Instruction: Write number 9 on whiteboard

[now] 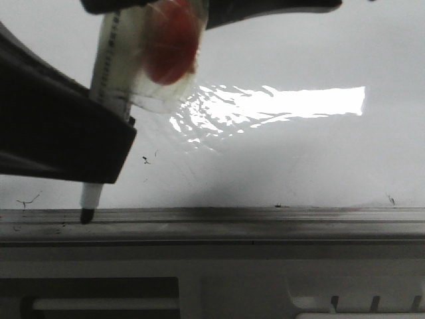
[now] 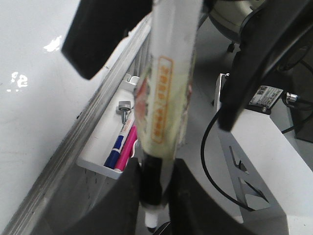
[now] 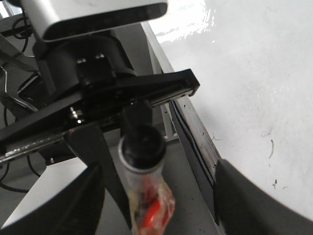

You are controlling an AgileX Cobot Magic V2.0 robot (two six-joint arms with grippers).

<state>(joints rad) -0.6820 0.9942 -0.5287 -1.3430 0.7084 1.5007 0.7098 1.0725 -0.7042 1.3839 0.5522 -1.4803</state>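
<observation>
The whiteboard (image 1: 299, 159) is glossy white with a bright glare patch; a grey metal ledge (image 1: 265, 216) runs along its near edge. No number 9 shows, only tiny stray scribbles (image 1: 146, 159). My left gripper (image 1: 109, 156) is shut on a marker (image 1: 109, 60) wrapped in yellowish tape. The marker's black tip (image 1: 86, 214) is down at the ledge. In the left wrist view the gripper (image 2: 155, 196) clamps the marker's black part (image 2: 156, 176). My right gripper (image 3: 156, 205) is open, its fingers wide on either side of the marker's red-taped upper end (image 3: 149, 215), not touching it.
A white tray (image 2: 98, 169) under the ledge (image 2: 73, 147) holds a blue marker (image 2: 115, 155) and a pink marker (image 2: 126, 152). A black cable (image 2: 208, 161) and a white bracket (image 2: 264, 161) lie beside the left arm. Small marks sit near the board's edge (image 1: 390, 198).
</observation>
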